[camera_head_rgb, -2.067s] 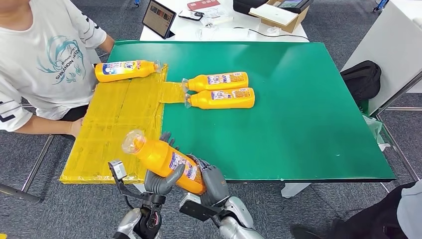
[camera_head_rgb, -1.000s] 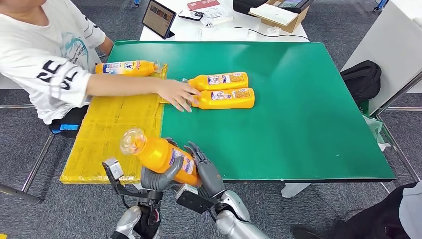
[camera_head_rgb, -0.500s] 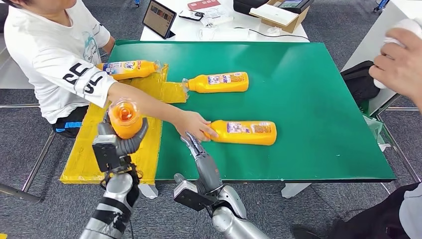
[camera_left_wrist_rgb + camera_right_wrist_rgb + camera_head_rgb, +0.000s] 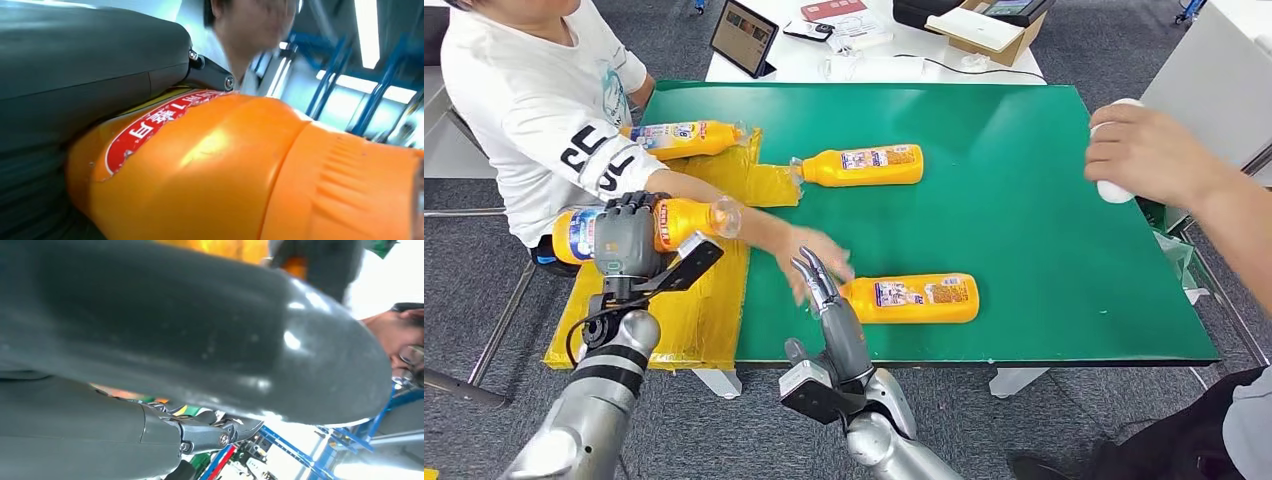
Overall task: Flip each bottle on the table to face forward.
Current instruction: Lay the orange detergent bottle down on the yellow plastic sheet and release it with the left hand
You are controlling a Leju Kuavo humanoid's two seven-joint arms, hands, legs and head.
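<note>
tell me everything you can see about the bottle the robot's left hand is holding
The held bottle is orange, glossy plastic by the look of it, with a clear cap at one end and a label with blue, white and red print. In the left wrist view its red oval label and ribbed orange neck show close up. It lies roughly level, cap pointing toward the table's middle, lifted above the yellow mat. The left hand wraps its middle; nothing else visibly touches it. A person's arm passes just behind the cap.

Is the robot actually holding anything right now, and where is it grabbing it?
Yes. The left robot hand grips an orange bottle around its middle. The right robot hand holds nothing.
</note>
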